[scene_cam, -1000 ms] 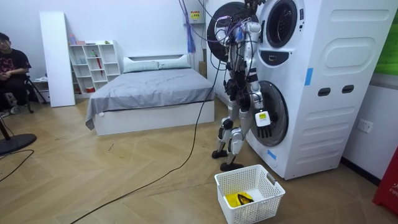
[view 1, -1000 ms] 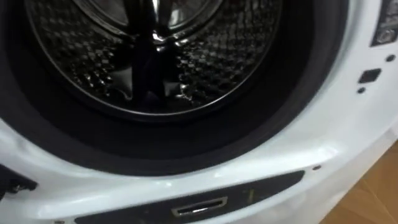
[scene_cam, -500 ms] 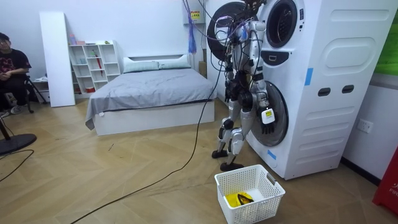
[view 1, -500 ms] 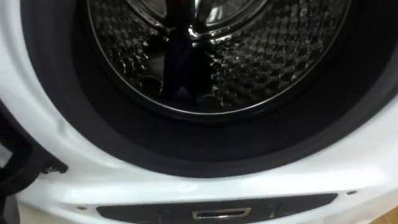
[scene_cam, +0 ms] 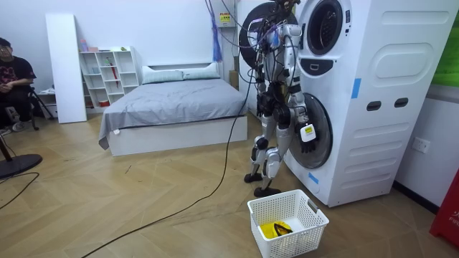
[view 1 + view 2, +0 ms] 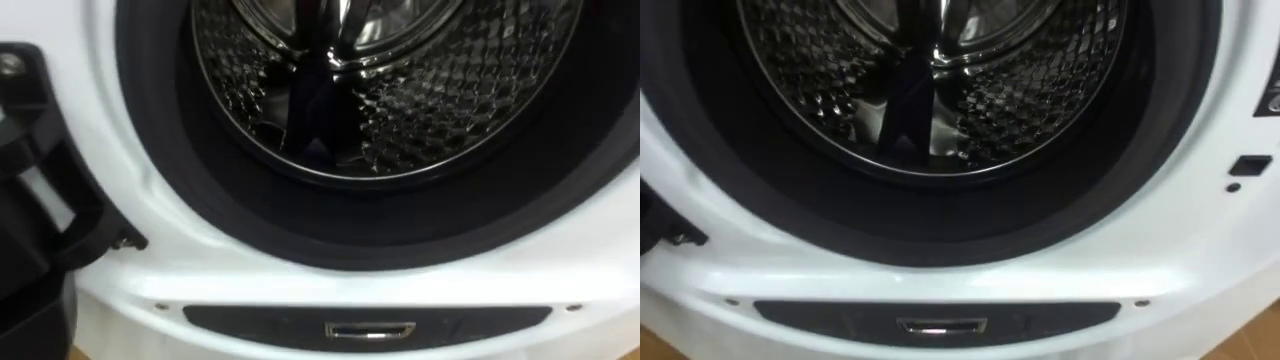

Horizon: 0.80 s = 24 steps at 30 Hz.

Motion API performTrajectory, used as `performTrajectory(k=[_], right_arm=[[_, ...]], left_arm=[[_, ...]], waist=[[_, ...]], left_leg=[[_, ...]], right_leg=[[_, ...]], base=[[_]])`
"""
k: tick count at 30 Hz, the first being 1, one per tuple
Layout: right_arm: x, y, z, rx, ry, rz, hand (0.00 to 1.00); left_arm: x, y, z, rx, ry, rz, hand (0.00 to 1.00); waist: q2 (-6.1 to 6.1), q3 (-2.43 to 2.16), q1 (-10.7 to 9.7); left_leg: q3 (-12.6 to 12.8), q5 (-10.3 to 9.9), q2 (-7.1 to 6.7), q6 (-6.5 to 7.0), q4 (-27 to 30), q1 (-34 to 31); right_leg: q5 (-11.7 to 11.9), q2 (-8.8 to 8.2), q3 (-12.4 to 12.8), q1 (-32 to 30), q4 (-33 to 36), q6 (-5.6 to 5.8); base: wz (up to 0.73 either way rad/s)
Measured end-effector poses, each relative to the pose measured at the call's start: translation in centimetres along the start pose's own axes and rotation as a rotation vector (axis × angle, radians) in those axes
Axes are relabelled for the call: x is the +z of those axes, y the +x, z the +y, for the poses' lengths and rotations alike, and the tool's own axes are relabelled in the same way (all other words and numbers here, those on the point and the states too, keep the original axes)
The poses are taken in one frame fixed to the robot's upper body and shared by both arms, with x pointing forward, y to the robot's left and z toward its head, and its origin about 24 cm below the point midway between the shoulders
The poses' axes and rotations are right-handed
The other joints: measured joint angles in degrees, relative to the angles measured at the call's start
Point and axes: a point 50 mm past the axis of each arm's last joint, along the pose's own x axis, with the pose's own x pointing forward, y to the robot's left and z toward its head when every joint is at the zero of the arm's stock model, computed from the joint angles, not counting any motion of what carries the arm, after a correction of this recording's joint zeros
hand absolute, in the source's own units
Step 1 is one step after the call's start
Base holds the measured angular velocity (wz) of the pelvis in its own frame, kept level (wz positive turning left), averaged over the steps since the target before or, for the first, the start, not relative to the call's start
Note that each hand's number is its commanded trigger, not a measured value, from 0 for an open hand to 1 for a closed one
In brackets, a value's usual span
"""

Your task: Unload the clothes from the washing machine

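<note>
Washing machine point(image 6: 170, 265) drum point(image 6: 430, 90) faces the robot, likely the reaching step; right hand point(image 5: 307, 138) hangs mid-frame, fingers open; next, reach inside.

Round steel drum point(image 6: 440, 90): bright polished metal, diamond-embossed. Dark grey door gasket point(image 6: 400, 225): matt, smooth, rubber-like. White washing machine front point(image 6: 300, 285): smooth, glossy. White latticed basket point(image 5: 303, 233): plastic. Herringbone floor point(image 5: 143, 208): wood, low sheen. Grey bedspread point(image 5: 179, 100): cloth, matt.
</note>
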Motion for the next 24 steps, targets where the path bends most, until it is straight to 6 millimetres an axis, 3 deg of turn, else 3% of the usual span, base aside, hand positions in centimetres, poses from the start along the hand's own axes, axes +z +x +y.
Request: performTrajectory(k=[6,9,11,12,14,15,18,20,22,24], right_arm=[[-0.6,-0.1,0.0,0.007,0.015,0.014,0.0],[-0.3,-0.1,0.0,0.007,0.011,0.004,0.0],[-0.6,-0.2,-0.5,-0.009,0.025,0.006,0.0],[-0.3,-0.2,-1.1,-0.027,0.02,0.0,0.0],[-0.1,-0.2,-2.0,-0.067,0.01,-0.006,0.0],[-0.1,-0.2,-2.1,-0.074,0.017,-0.006,0.0],[-0.3,-0.3,-2.3,-0.092,0.072,-0.015,0.0],[-0.1,-0.3,-2.5,-0.11,0.081,-0.024,0.0],[0.4,-0.2,-2.5,-0.114,0.101,-0.037,0.0],[0.9,-0.1,-2.4,-0.112,0.089,-0.048,0.0]], left_arm=[[-0.4,0.0,0.3,0.013,0.005,0.014,0.0],[-0.1,0.1,0.3,0.008,0.02,0.016,0.0],[0.5,0.0,0.0,0.001,0.015,-0.007,0.0],[0.7,-0.1,-0.4,-0.009,0.006,-0.014,0.0],[1.3,-0.1,-0.9,-0.03,-0.001,-0.018,0.0],[1.8,0.0,-0.9,-0.033,-0.004,-0.031,0.0],[5.0,0.3,-1.0,-0.054,-0.023,-0.121,0.0],[8.1,0.1,-1.6,-0.087,-0.008,-0.223,0.0],[9.2,0.0,-1.9,-0.098,0.004,-0.267,0.0],[9.2,0.0,-2.0,-0.108,0.021,-0.268,0.0]], waist=[[0.03,-0.04,1.01],[0.0,-0.19,0.46],[0.2,-0.55,-0.03],[1.31,0.12,0.02],[4.25,0.06,-1.38],[4.35,0.0,-1.92],[4.38,0.05,-4.08],[5.1,-0.11,-4.18],[5.04,0.42,-4.1],[5.02,0.46,-3.95]], left_leg=[[-0.02,-1.27,0.8,-1.01,5.29,-1.02],[-0.97,-1.83,0.99,-1.41,14.38,-6.57],[-1.42,-2.15,1.84,-1.57,22.02,-10.38],[-1.37,-2.51,3.46,-1.68,30.43,-12.1],[-1.72,-2.17,5.89,-2.63,42.5,-10.92],[-1.75,-2.12,5.91,-2.76,43.1,-9.98],[-2.9,-3.11,5.72,-4.46,38.26,-3.13],[-3.69,-5.72,6.3,-6.5,27.39,2.47],[-3.28,-10.14,6.81,-6.38,17.71,5.66],[-3.12,-12.1,6.69,-5.23,9.17,7.58]], right_leg=[[-0.52,0.2,0.83,-0.14,1.21,-0.37],[-0.21,0.37,0.23,-1.57,1.91,-1.07],[0.04,0.45,-0.92,-2.3,2.28,-1.77],[-0.2,1.12,-1.41,-2.31,3.26,-2.34],[-0.7,2.72,-3.98,-2.59,5.04,-3.17],[-0.74,2.85,-4.07,-3.04,5.52,-3.24],[-0.6,2.97,-5.74,-6.25,8.66,-3.49],[-0.22,3.06,-7.3,-10.47,11.03,-3.65],[1.34,3.03,-8.15,-13.44,12.03,-3.65],[4.18,3.02,-8.17,-15.81,11.79,-3.4]], base=[[-0.04],[0.02],[-0.07],[-0.48],[-0.4],[0.0],[0.19],[0.27],[0.12],[0.0]])
